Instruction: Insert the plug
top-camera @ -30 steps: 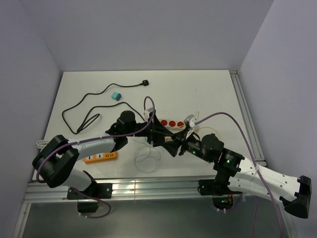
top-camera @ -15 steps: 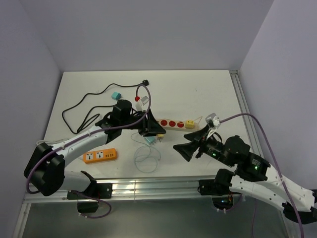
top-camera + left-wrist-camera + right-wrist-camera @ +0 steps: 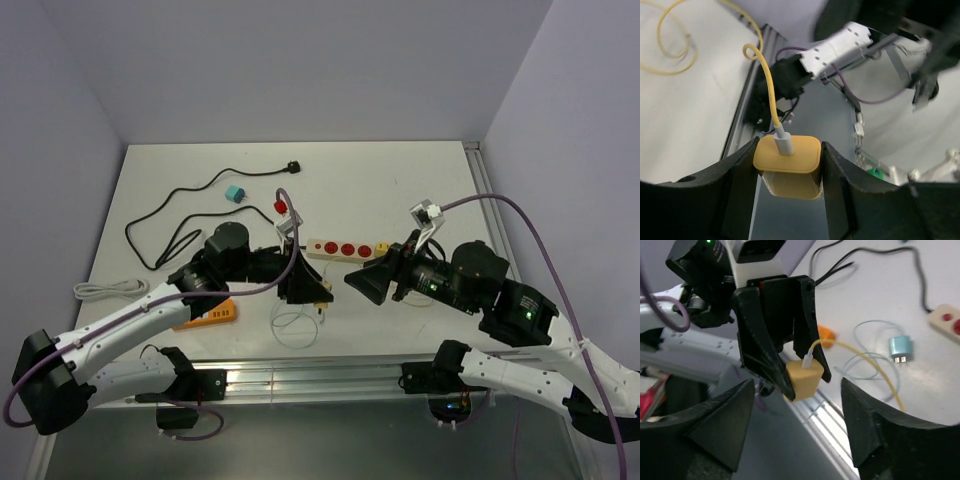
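My left gripper (image 3: 788,172) is shut on the yellow plug (image 3: 787,162), which it holds by two sides in the air above the table's near rail. A yellow cable (image 3: 767,75) runs out of the plug's back. The right wrist view shows the same plug (image 3: 804,379) between the left fingers (image 3: 760,340). My right gripper (image 3: 362,283) is open and empty, facing the left gripper (image 3: 305,288) a short way to its right. The beige power strip (image 3: 345,248) with red sockets lies behind both.
An orange power strip (image 3: 205,313) lies partly under the left arm. A light blue charger (image 3: 901,348) and its coiled cable (image 3: 295,325) lie near the front edge. A black cable (image 3: 180,215), a teal plug (image 3: 235,193) and a white cord (image 3: 100,290) lie at the left.
A second ago both grippers were together in front of the strip's middle. The left one has drawn back toward the near edge with the plug; the right one has moved away and opened wider.
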